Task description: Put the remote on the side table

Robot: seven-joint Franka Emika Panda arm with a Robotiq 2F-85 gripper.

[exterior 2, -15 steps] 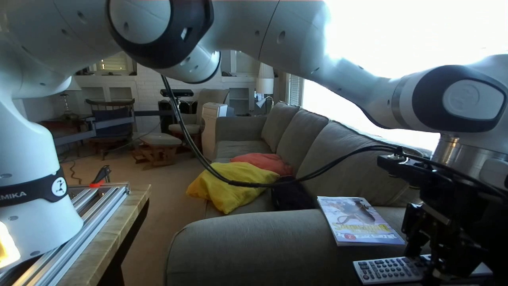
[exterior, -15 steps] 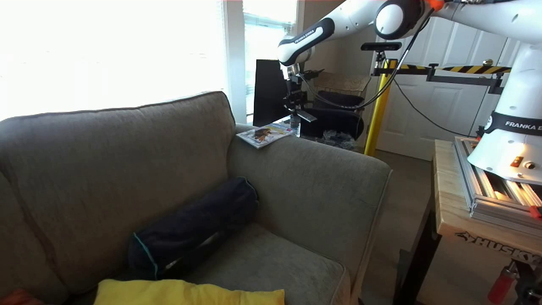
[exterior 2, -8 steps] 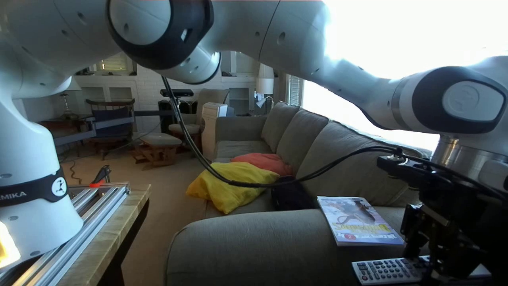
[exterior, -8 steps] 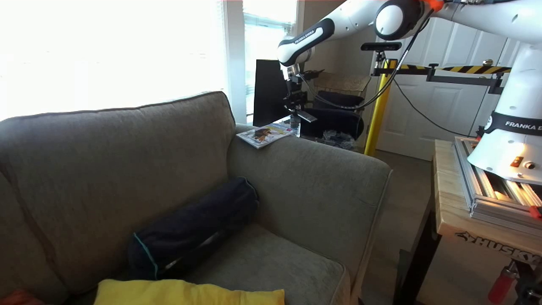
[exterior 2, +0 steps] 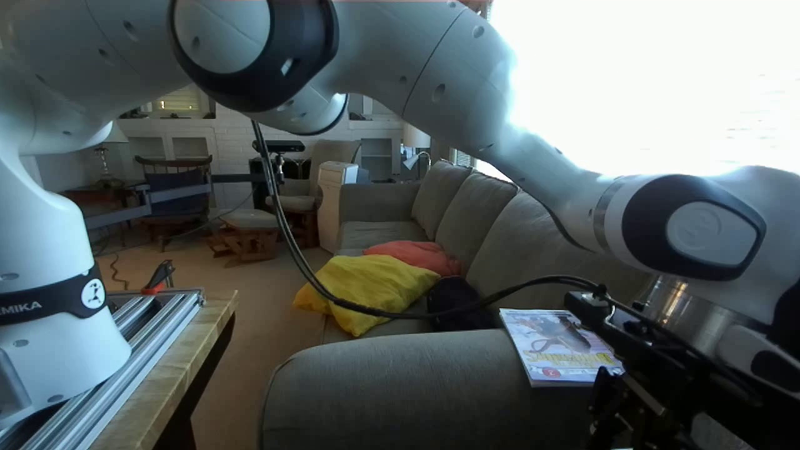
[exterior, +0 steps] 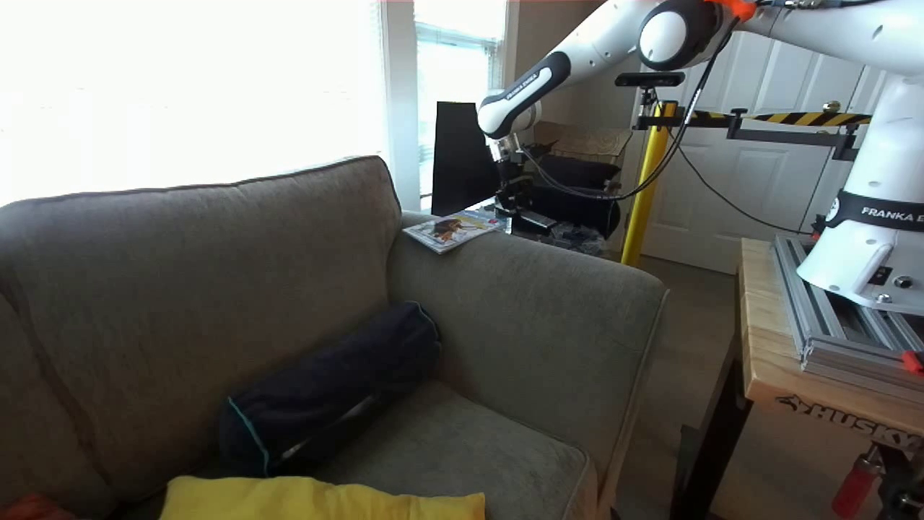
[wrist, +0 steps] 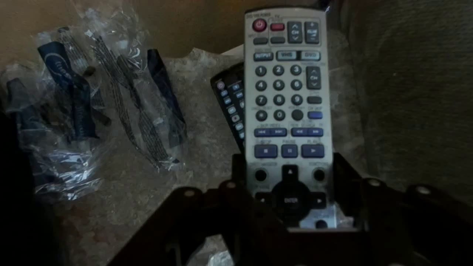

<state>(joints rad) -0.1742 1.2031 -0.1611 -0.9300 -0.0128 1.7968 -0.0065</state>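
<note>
Lying leftmost in the wrist view, crumpled clear plastic [wrist: 75, 162] wraps dark strands [wrist: 147, 136] — one bag or two, I cannot tell. It rests on the mottled grey top of a single table [wrist: 207, 147]. Next come two remotes. One, the black remote [wrist: 228, 99], lies slantwise on the table, its visible end up and to the left, the rest hidden behind its neighbour. That is the silver remote [wrist: 288, 88], held over the table, its long axis running almost straight up the view, power button at the top, arrow pad below. In an exterior view the silver remote [exterior: 538, 219] points its free end right. Two fingers [wrist: 239, 170] grip its long edges, one on each side by the arrow pad, parted by its width — whether its underside touches anything is hidden. Farther right, just beside the table, is one sofa arm [wrist: 414, 92]; on it, in both exterior views, lies one magazine [exterior 2: 553, 350].
</note>
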